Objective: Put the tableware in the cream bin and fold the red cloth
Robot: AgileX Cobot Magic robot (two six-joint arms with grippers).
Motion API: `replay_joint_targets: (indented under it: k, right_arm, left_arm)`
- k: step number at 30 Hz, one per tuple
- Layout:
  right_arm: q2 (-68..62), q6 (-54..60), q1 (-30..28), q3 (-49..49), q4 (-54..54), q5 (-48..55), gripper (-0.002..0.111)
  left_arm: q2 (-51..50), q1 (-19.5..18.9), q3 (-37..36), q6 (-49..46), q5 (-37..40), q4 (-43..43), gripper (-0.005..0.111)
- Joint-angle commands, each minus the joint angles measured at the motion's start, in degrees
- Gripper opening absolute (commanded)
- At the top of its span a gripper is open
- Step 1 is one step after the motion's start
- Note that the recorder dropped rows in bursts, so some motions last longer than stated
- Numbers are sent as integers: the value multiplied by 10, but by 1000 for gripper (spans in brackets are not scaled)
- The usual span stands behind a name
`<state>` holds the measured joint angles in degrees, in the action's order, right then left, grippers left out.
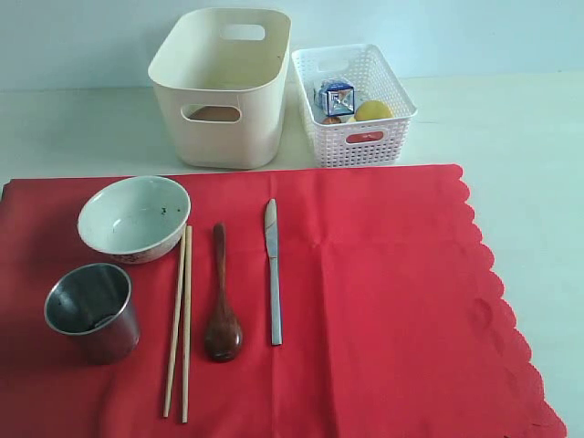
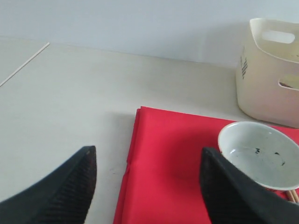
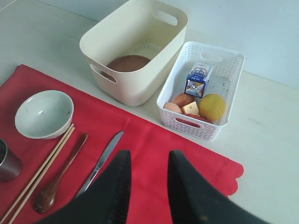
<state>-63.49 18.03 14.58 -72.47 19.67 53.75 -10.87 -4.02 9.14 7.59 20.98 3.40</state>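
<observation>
The left gripper (image 2: 148,151) stood wide and empty over a corner of the red cloth (image 2: 173,135), near the bowl (image 2: 258,151). The right gripper (image 3: 149,154), narrowly parted and empty, hung over the cloth near the knife (image 3: 100,161). Beyond, the brown plate (image 3: 128,63) lay in the cream bin (image 3: 140,88), whose dark side print (image 2: 243,65) was unreadable.

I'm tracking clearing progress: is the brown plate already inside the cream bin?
Yes, the right wrist view shows the brown plate lying on the floor of the cream bin.

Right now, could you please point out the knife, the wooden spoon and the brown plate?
knife (image 1: 272,274), exterior view, middle of its length.
wooden spoon (image 1: 220,287), exterior view, on its handle.
brown plate (image 3: 128,63), right wrist view, its visible face.
</observation>
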Motion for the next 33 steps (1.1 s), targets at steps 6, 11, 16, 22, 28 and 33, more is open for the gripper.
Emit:
replay_joint_targets:
  k: [6, 11, 16, 22, 28, 33]
  right_arm:
    - [27, -3, 0, 34, -4, -11, 27]
    - [53, -3, 0, 80, -4, -27, 27]
    - [104, -3, 0, 137, -11, -51, 27]
    - [175, -3, 0, 214, -26, -101, 27]
    - [247, -3, 0, 291, -50, -147, 27]
    - [304, -3, 0, 336, -54, -172, 27]
  left_arm:
    - [-102, 77, 83, -2, -1, 5, 62]
    - [-152, 101, 119, -2, -1, 5, 62]
    - [-221, 102, 187, -2, -1, 5, 62]
    - [-280, 102, 285, -2, -1, 5, 62]
    - [-312, 102, 335, -1, -4, 5, 62]
    - [-312, 102, 335, -1, -3, 5, 62]
